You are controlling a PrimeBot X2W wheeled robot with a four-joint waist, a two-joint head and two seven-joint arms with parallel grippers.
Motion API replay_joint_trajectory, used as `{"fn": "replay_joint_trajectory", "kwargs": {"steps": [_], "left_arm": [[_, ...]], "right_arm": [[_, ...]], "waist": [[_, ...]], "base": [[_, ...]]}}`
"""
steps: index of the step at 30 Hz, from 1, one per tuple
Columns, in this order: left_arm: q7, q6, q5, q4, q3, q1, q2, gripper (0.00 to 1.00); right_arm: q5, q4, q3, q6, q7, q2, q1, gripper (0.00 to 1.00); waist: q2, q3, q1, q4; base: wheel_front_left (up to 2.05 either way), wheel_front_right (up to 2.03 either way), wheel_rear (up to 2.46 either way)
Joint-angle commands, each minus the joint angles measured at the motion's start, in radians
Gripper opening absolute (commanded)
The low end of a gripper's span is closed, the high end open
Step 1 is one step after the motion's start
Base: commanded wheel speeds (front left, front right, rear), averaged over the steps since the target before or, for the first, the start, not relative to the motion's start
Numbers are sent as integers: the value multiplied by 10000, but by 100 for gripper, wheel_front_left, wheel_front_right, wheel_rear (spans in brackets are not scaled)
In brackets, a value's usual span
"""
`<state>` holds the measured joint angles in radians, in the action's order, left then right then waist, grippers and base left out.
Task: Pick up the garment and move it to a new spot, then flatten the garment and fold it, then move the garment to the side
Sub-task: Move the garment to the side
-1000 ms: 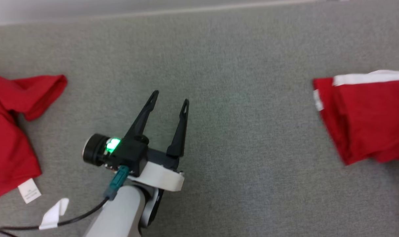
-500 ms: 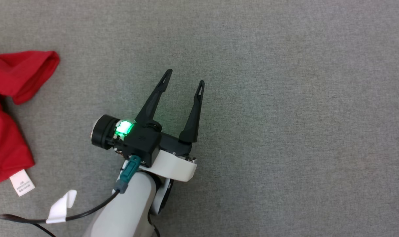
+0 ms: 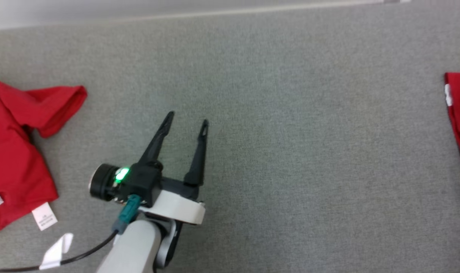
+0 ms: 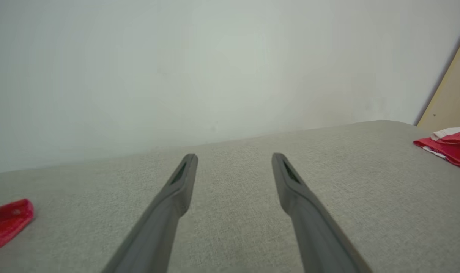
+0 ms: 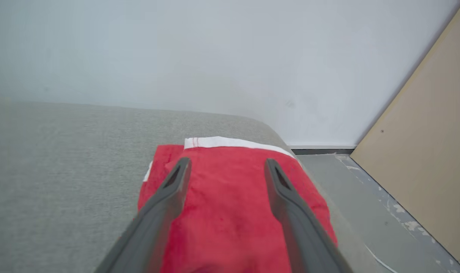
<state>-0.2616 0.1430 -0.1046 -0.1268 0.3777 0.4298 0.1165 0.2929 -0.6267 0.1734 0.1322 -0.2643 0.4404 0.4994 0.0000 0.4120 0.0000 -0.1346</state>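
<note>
A folded red garment with white trim [image 5: 230,212] lies near the right end of the grey surface; its edge shows at the head view's right border [image 3: 459,117]. My right gripper [image 5: 226,163] hovers open over it, fingers apart, nothing between them. A second red garment [image 3: 13,151] lies crumpled at the far left, one sleeve reaching right and a white label at its hem. My left gripper [image 3: 187,118] stands open over bare surface between the two garments, nearer the crumpled one, touching nothing. The left wrist view shows that gripper [image 4: 234,157] with the sleeve [image 4: 6,223] to its left.
The grey fabric-covered surface [image 3: 290,151] ends at a pale wall behind. Past its right end there is grey floor [image 5: 347,197] and a tan board [image 5: 423,151] leaning at the wall. A black cable with white tape [image 3: 57,252] trails from my left arm.
The head view dipped and came back. The folded garment now shows much farther right, only its edge in view, while the crumpled one sits almost as before. The left gripper stays open.
</note>
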Motion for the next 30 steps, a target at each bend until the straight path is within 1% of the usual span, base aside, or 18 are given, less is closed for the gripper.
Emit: {"fn": "replay_joint_trajectory", "kwargs": {"steps": [1, 4, 7, 10, 13, 17, 21, 30], "left_arm": [[-29, 92, -182, -80, -153, -284, 149, 100], [-25, 197, -349, -174, -333, -656, 198, 100], [-27, 312, -497, -236, -515, -940, 269, 100], [-27, 429, -636, -300, -709, -1186, 313, 100], [-30, 565, -760, -354, -958, -1445, 351, 100], [-30, 647, -861, -365, -1268, -1868, 425, 100], [-30, 540, -968, -432, -1378, -2322, 512, 100], [-29, 205, -894, -562, -1020, -3052, 625, 100]], "right_arm": [[-199, 579, 94, -30, 8, -511, -544, 100], [-438, 1709, 12, -30, 142, -1229, -1294, 100], [-581, 2926, -118, -30, 572, -1985, -2048, 100], [-670, 4129, -301, -31, 995, -2600, -2673, 100], [-719, 5125, -510, -31, 1417, -3066, -3196, 100], [-681, 6036, -749, -31, 1854, -3366, -3730, 100], [-767, 6573, -833, -31, 2192, -3538, -4304, 100], [-767, 7409, -833, -31, 2845, -3781, -5565, 100]], "waist": [[0, -500, 0, 12], [0, -902, 0, 147], [0, -1193, 0, 419], [0, -1405, 0, 763], [0, -1628, 0, 1155], [0, -1945, 0, 1576], [0, -2434, 0, 1784], [0, -3490, 0, 1670]], "base": [[0, 0, 0], [0, 0, 0], [0, 0, 0], [0, 0, 0], [0, 0, 0], [0, 0, 0], [0, 0, 0], [0, 0, 0]]}}
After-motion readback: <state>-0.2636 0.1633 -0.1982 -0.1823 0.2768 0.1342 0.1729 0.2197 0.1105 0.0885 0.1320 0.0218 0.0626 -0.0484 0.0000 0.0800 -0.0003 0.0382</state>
